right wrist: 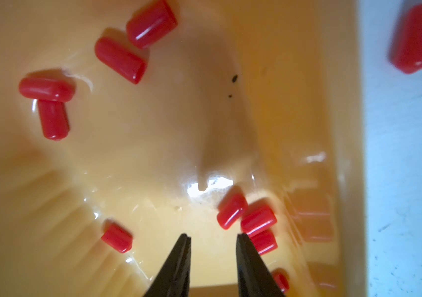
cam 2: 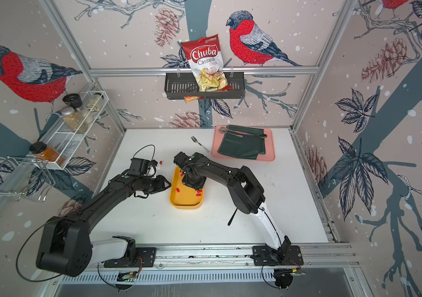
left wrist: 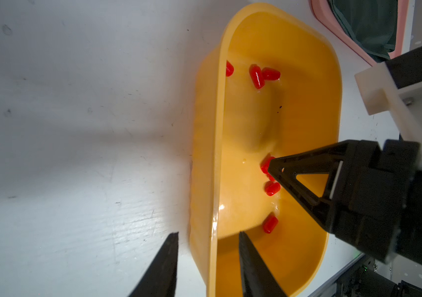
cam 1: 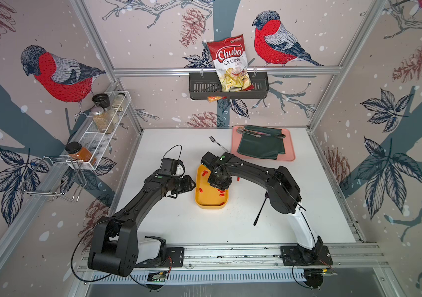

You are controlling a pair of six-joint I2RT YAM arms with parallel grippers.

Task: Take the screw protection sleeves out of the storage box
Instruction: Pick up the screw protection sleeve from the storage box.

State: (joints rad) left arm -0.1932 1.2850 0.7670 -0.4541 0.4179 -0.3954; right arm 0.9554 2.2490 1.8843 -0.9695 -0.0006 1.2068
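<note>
Left side: the left gripper [left wrist: 208, 234] has its jaws moderately apart and holds nothing. It straddles the left long wall of the storage box [cam 1: 208, 206], a shallow yellow-orange plastic tray with rounded corners. One finger is outside over the white worktop [cam 1: 179, 223] and one is inside, with a gap to the wall on both sides.

Screw protection sleeves [cam 2: 161, 162], tiny bright red cylindrical plastic caps: one lies out on the worktop beyond the box's far left corner, near the left wrist.

Middle: the box sits near the centre of the worktop. About nine sleeves are on its floor in the right wrist view, in two loose pairs [right wrist: 120, 60] [right wrist: 46, 88], one alone [right wrist: 117, 236], and a cluster by the right wall.

The right gripper [right wrist: 212, 237] points down into the box, tips low, jaws partly open with nothing between them. The cluster's nearest sleeve [right wrist: 262, 241] is just beside one finger.

Right of the box: another sleeve [cam 1: 238, 178] lies on the worktop just outside the right long wall.

Progress: early, I judge. Two sleeves are seen out, and most remain in the box.
</note>
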